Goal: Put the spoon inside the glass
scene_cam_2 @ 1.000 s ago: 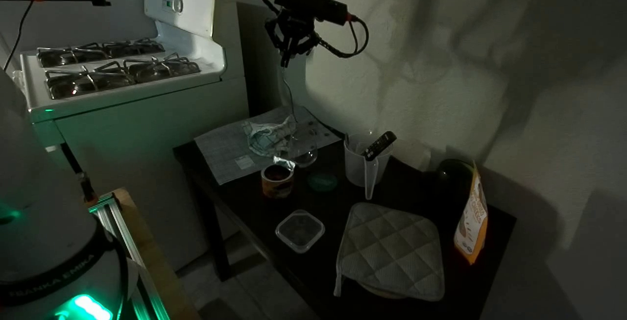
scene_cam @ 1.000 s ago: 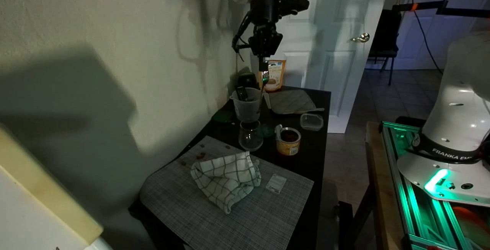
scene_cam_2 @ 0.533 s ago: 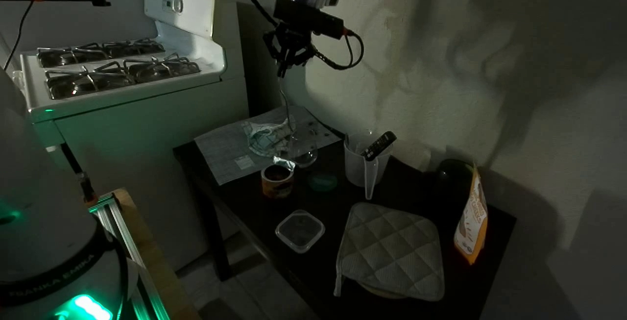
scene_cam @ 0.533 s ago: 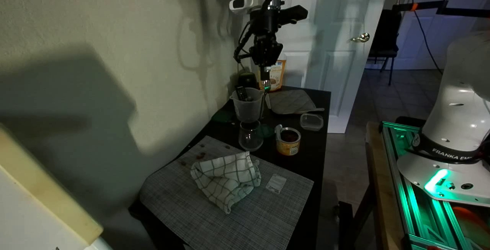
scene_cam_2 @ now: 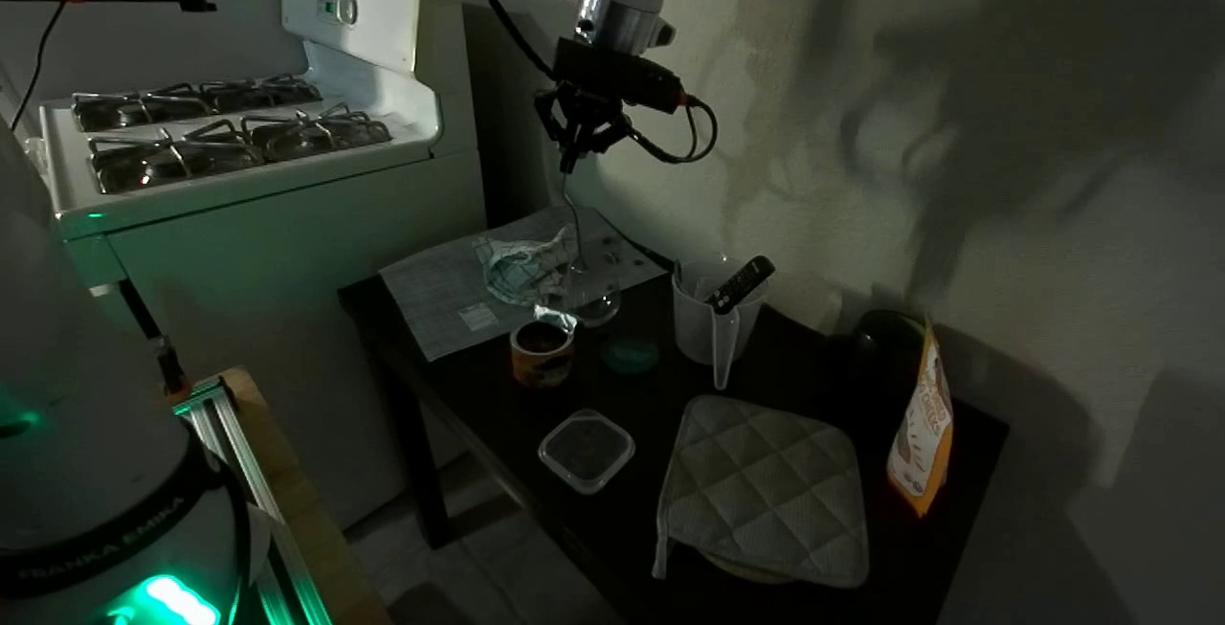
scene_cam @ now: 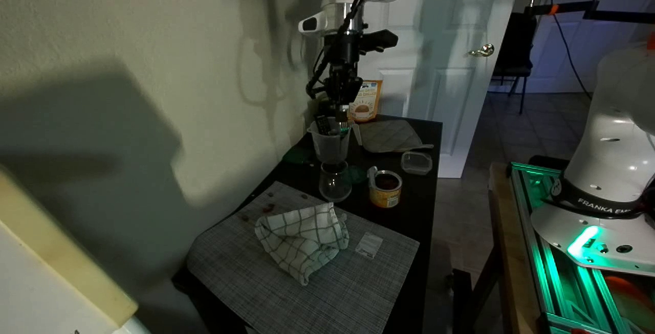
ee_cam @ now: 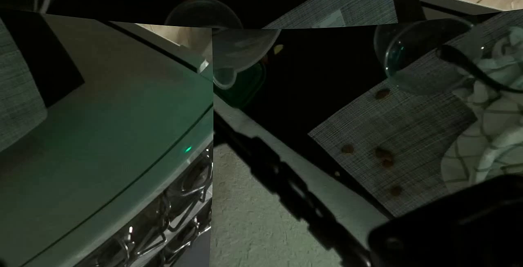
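Note:
My gripper [scene_cam: 343,114] points down and is shut on the spoon [scene_cam: 344,130], a thin curved metal utensil hanging below the fingertips. Both also show in an exterior view, the gripper [scene_cam_2: 567,166] above and the spoon [scene_cam_2: 575,212] reaching down. The clear rounded glass [scene_cam: 335,185] stands on the dark table under it; it also shows in an exterior view [scene_cam_2: 597,305]. The spoon's lower end overlaps the glass rim there; I cannot tell whether it is inside. In the broken-up wrist view, a dark utensil end [ee_cam: 449,54] crosses in front of the glass [ee_cam: 408,70]; the fingertips are hidden.
A jug [scene_cam: 327,147] with a remote stands behind the glass by the wall. An open can [scene_cam: 385,195] stands beside the glass. A checked cloth [scene_cam: 307,242] lies on the mat. A pot holder [scene_cam_2: 766,491], a plastic container [scene_cam_2: 586,453] and a pouch [scene_cam_2: 924,424] are farther along.
My gripper has come down with the spoon in it and shifted sideways, bringing the spoon's lower end to the height of the glass rim in the views. The glass has not moved.

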### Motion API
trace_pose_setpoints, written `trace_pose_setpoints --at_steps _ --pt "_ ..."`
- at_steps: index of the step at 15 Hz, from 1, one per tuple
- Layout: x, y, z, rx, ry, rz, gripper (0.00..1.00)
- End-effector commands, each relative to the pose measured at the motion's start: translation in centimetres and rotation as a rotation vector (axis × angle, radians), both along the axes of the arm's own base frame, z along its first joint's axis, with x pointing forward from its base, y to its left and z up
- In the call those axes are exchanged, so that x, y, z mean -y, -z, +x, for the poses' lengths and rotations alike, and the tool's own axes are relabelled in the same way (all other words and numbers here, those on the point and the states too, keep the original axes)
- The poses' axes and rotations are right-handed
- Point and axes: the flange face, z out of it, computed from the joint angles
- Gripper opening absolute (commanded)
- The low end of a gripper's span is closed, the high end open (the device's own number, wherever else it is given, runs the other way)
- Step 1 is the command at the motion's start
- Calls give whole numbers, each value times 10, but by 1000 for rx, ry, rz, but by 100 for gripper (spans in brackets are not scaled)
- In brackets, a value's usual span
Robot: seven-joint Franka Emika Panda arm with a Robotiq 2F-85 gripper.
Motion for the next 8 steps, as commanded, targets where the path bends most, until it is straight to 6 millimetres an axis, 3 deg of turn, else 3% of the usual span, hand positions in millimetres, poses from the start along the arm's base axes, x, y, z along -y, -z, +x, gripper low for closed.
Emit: trace_pose_setpoints --at_steps 1,8 --pt "-2 20 17 11 28 19 1" --pt "-6 57 28 -50 36 -6 1"
